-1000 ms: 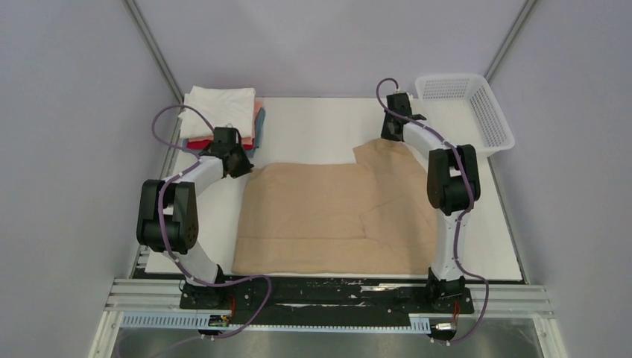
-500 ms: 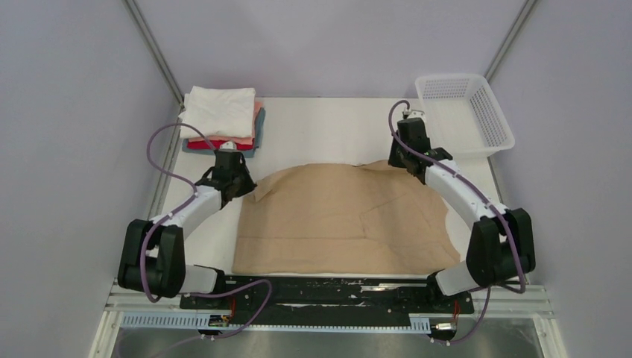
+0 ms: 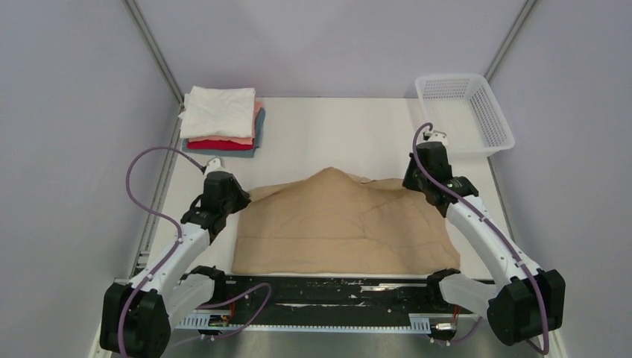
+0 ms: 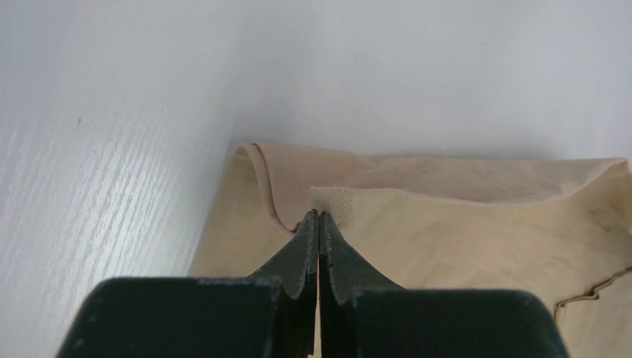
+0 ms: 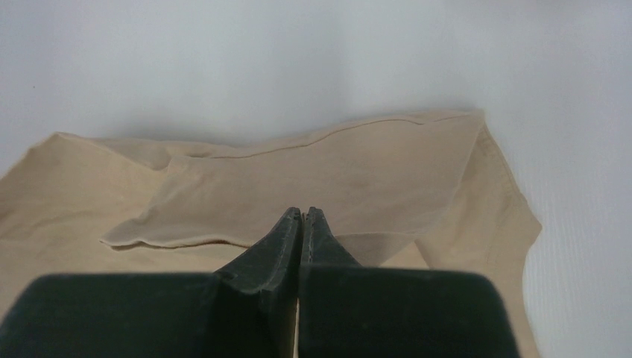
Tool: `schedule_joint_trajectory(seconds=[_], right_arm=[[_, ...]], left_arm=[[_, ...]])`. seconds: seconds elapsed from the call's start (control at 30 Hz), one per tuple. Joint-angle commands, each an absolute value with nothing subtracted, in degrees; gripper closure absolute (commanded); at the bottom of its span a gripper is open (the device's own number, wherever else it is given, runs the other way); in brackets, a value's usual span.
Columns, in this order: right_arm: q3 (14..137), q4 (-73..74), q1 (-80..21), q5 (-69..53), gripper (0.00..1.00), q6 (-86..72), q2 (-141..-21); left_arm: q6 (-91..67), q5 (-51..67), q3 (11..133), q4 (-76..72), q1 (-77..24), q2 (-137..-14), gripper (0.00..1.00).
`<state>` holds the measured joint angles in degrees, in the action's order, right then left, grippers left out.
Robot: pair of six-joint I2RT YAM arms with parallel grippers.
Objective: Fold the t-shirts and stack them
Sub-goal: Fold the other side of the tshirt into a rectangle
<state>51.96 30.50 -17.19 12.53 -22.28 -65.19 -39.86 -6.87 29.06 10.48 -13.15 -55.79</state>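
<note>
A tan t-shirt (image 3: 343, 224) lies across the near half of the table, its far part raised and doubled toward me, with a peak in the middle. My left gripper (image 3: 242, 195) is shut on the shirt's far-left corner. In the left wrist view, the stitched hem of the tan t-shirt (image 4: 462, 239) sits at the left gripper's (image 4: 319, 216) closed tips. My right gripper (image 3: 412, 181) is shut on the far-right edge. The right wrist view shows the right gripper (image 5: 303, 212) pinching the tan cloth (image 5: 335, 171). A stack of folded t-shirts (image 3: 221, 123), white on top, sits at the back left.
A white mesh basket (image 3: 498, 119) stands at the back right corner of the table. Bare white tabletop (image 3: 335, 134) stretches between the stack and the basket. Metal frame posts rise at both back corners.
Both grippers have drawn back toward the near edge, dragging the shirt's far edge with them. The cloth has doubled over and a peak has risen in the middle.
</note>
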Motion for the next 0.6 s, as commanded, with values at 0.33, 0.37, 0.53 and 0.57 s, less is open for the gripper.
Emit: schedule_joint_trajectory(seconds=[0.33, 0.37, 0.53, 0.57], right_arm=[[48.3, 43.1, -17.2, 12.1, 1.0, -24.4, -50.7], [48.0, 43.7, -17.2, 11.8, 1.0, -24.3, -50.0], [47.1, 46.4, -17.2, 13.4, 1.0, -25.5, -48.0], [46.9, 46.5, -17.2, 13.1, 1.0, -25.6, -47.7]], left_arm=[[-46.4, -15.9, 24.8, 15.8, -13.4, -43.5, 1.0], [-46.9, -15.8, 24.5, 15.8, -13.4, -43.0, 1.0], [-49.0, -17.2, 21.8, 16.6, -13.4, -39.6, 1.0], [-49.2, -17.5, 21.2, 16.7, -13.4, -39.2, 1.0]])
